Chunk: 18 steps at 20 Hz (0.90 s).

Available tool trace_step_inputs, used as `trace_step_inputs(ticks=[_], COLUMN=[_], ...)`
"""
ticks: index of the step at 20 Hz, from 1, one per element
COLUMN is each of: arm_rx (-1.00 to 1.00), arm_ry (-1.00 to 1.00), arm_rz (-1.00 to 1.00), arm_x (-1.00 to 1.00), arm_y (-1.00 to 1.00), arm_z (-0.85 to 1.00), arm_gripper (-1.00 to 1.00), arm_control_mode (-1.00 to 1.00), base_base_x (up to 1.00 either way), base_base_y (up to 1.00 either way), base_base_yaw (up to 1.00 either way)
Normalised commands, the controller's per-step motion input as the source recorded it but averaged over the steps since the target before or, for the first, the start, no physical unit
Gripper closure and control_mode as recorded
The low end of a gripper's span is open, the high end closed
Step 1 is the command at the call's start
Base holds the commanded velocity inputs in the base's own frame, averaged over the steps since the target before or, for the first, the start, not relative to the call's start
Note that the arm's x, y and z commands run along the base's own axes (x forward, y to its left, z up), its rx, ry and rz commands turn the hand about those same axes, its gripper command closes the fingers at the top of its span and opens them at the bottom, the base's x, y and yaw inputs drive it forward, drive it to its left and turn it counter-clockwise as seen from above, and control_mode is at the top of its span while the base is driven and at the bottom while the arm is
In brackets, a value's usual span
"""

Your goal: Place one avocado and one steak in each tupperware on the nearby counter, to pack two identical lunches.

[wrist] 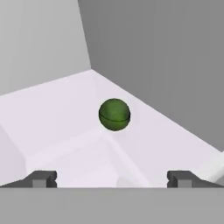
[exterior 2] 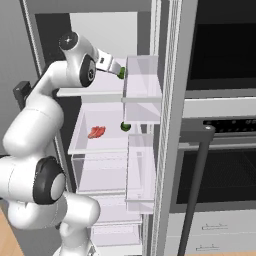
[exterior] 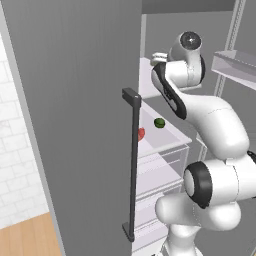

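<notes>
My gripper [wrist: 112, 178] is spread wide and empty, reaching into the fridge over an upper shelf [wrist: 52, 118]. An avocado [wrist: 114, 114] sits on that shelf just ahead, centred between my fingertips [wrist: 41, 178]. On the shelf below lie a steak [exterior 2: 96, 132] at left and a second avocado [exterior 2: 125, 126] at right.

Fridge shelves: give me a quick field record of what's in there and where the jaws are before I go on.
fridge: open, door swung to the left of the left base view
upper shelf: one avocado, resting near the back corner in the hand view
lower shelf: second avocado toward the right, steak toward the left, apart from each other
gripper: jaws open, empty, aimed at the upper avocado, not yet touching it
arm: reaching into the upper shelf level
</notes>
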Motion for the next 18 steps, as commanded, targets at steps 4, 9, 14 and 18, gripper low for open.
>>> trace_step_inputs(ticks=[4, 9, 14, 18], arm_rx=[0.05, 0.04, 0.00, 0.00], arm_ry=[0.16, 0.14, 0.01, 0.00], arm_rz=[0.00, 0.00, 0.00, 0.00], arm_x=[0.38, 0.39, 0.37, 0.45], arm_y=[-0.19, -0.26, -0.01, -0.01], arm_z=[-0.05, -0.03, -0.03, -0.21], arm_gripper=[-1.00, -1.00, -1.00, -1.00], arm_control_mode=[-1.00, -1.00, -1.00, -1.00], base_base_x=[0.00, 0.00, 0.00, 0.00], base_base_y=[0.00, 0.00, 0.00, 0.00], base_base_yaw=[0.00, 0.00, 0.00, 0.00])
